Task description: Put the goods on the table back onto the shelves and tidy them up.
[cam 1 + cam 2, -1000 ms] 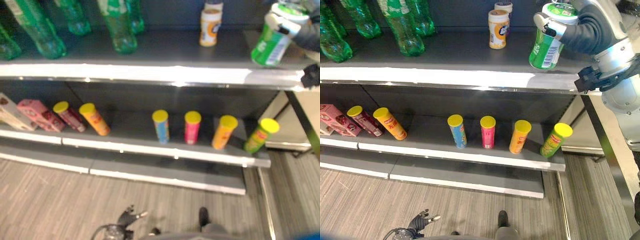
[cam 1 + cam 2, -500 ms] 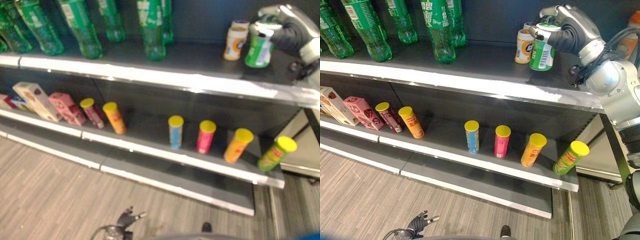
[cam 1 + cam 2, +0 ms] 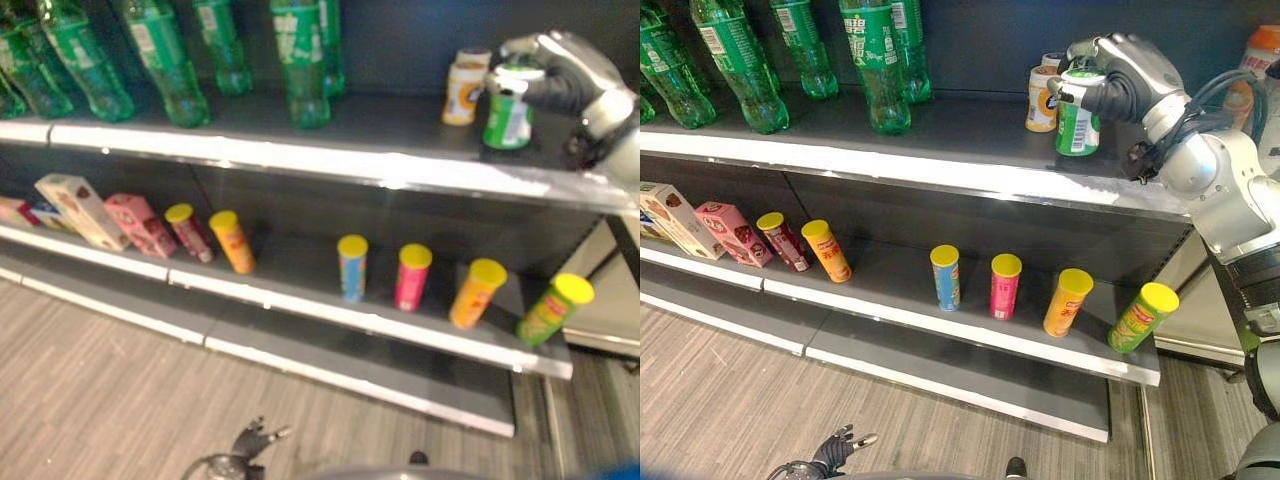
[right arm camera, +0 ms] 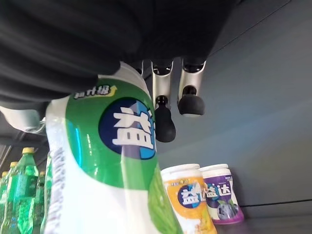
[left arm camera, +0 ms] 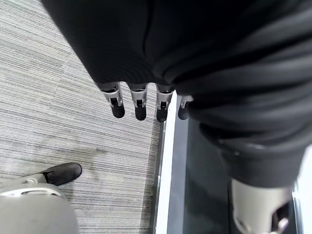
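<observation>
Right hand [image 3: 1118, 75]: fingers and thumb curled round the green jar [image 3: 1077, 118], gripping it near the lid. The jar stands upright on the top shelf [image 3: 940, 150], its base at or just above the board; which, cannot be told. It is just right of the orange jar [image 3: 1042, 98], with a purple jar [image 4: 219, 194] behind that one.

Labels: the green jar carries a white band, a blue roundel with white characters and a barcode on its side. The right wrist view shows the same roundel on the orange and purple jars; the characters are not read off here.

Left hand [image 5: 141, 100]: hangs low over the grey floor [image 3: 730, 400], fingers straight and apart, holding nothing. Its wrist view shows the white edge of a low shelf beside it.

Top shelf, left part: green bottles [image 3: 875, 60] in a loose row, yellow caps showing in the right wrist view. Between the bottles and the orange jar the board is bare, and there is bare board in front of the green jar up to the white shelf lip.

Lower shelf [image 3: 970, 330]: four boxes [image 3: 700, 220] at the left end, then two leaning tubes [image 3: 805, 245], a gap, and four more yellow-lidded tubes: blue [image 3: 946, 277], pink [image 3: 1005, 286], orange [image 3: 1067, 301] and green [image 3: 1141, 316], the last tilted at the shelf's right end.
</observation>
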Controlling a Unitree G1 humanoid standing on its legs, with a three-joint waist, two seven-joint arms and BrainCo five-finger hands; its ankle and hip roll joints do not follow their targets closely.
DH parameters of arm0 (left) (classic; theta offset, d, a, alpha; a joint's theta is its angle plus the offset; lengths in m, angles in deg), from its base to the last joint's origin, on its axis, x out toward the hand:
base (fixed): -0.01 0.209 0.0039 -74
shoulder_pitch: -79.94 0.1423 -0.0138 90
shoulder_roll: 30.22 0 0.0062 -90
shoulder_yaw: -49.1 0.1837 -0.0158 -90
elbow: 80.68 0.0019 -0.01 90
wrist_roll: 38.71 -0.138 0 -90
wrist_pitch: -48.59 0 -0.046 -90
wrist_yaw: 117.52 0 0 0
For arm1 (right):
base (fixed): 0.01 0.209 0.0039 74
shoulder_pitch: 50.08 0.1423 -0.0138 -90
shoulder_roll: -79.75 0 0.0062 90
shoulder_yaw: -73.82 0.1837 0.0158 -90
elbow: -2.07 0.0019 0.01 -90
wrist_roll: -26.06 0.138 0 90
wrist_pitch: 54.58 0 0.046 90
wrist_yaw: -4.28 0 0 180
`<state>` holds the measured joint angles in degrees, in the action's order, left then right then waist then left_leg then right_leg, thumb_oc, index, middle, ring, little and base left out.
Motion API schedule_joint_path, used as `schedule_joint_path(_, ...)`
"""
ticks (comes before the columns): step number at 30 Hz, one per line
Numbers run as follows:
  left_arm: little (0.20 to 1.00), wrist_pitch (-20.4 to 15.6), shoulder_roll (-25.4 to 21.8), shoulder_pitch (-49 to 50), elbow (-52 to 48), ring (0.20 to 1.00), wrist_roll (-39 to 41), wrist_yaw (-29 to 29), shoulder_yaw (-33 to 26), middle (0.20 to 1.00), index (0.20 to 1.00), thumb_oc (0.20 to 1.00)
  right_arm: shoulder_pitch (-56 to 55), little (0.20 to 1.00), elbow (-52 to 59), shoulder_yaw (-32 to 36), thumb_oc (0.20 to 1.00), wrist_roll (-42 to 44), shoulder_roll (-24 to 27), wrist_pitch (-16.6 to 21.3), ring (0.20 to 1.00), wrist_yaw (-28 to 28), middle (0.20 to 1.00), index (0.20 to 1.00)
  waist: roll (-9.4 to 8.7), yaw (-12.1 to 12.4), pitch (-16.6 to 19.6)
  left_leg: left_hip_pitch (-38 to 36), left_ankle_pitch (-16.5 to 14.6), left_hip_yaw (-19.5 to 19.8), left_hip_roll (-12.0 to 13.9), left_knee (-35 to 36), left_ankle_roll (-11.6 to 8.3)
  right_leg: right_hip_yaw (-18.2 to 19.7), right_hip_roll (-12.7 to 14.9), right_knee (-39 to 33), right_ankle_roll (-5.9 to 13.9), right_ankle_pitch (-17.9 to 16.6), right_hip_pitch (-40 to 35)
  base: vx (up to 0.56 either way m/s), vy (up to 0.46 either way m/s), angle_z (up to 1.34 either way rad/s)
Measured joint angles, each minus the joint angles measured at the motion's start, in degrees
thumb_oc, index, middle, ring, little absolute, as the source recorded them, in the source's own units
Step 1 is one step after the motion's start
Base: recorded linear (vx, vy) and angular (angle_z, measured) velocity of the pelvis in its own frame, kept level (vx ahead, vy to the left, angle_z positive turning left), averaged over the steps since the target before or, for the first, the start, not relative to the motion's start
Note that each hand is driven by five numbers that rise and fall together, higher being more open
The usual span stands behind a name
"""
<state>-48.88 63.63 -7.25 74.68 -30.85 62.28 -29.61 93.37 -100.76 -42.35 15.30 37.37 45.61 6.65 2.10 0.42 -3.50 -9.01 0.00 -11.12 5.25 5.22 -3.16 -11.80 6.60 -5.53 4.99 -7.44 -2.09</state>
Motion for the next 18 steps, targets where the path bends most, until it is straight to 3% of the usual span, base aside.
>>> schedule_joint_path(11,1.000,0.11,0.12,0.36,-0.08,1.000,-0.02,0.53,0.11,1.000,1.000,1.000,-2.37,0.200,-5.69,2.08,0.200,-11.43,-7.36,-2.83,0.200,6.01,0.200,0.200,0.53,0.11,0.86,-0.03,-0.01,-0.14,0.00,0.00,0.02,0.08,0.01,-0.01,-0.02,0.00,0.01,0.00,0.000,0.00)
schedule_joint_path(18,1.000,0.11,0.12,0.68,-0.08,1.000,-0.02,1.20,0.13,1.000,1.000,1.000,-2.40,0.200,-7.60,2.11,0.200,-13.48,-8.85,-4.37,0.200,8.24,0.200,0.200,0.16,0.04,1.41,0.00,-0.10,-0.09,0.00,0.34,0.16,-0.04,0.07,-0.02,-0.02,0.00,-0.06,0.00,0.000,0.00)
